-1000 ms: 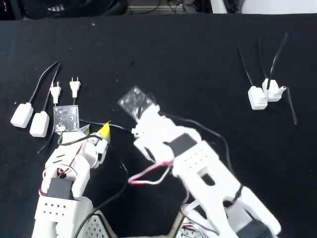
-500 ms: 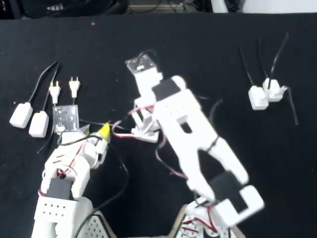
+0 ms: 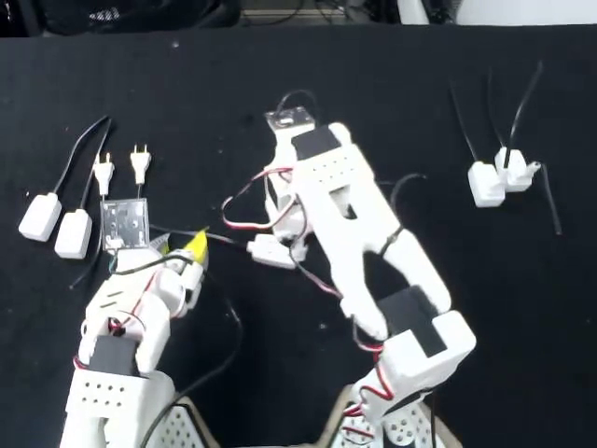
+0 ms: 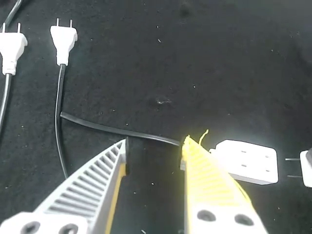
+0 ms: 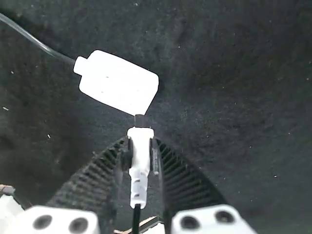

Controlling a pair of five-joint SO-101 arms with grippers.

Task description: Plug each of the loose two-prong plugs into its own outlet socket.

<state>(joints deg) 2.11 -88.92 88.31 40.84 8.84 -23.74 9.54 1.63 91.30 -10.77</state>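
- table (image 3: 392, 84): black, with fine pale specks.
- loose plugs (image 4: 64, 39): white, on black cords (image 4: 57, 112).
- outlet socket (image 5: 118, 88): plain white.
- left gripper (image 4: 153, 146): one ribbed finger pale grey-white, the other yellow.
- right gripper (image 5: 140, 146): black ribbed fingers; the plug (image 5: 139, 168) between them is white.
- arms (image 3: 354, 215): white, with black blocks and red and white wires.

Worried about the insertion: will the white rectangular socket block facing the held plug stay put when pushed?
Likely it slides: the white rectangular socket block lies loose on black cloth, nothing bracing it. Small, plastic-looking, probably light. Its thin black cord seems floppy, so little anchoring.
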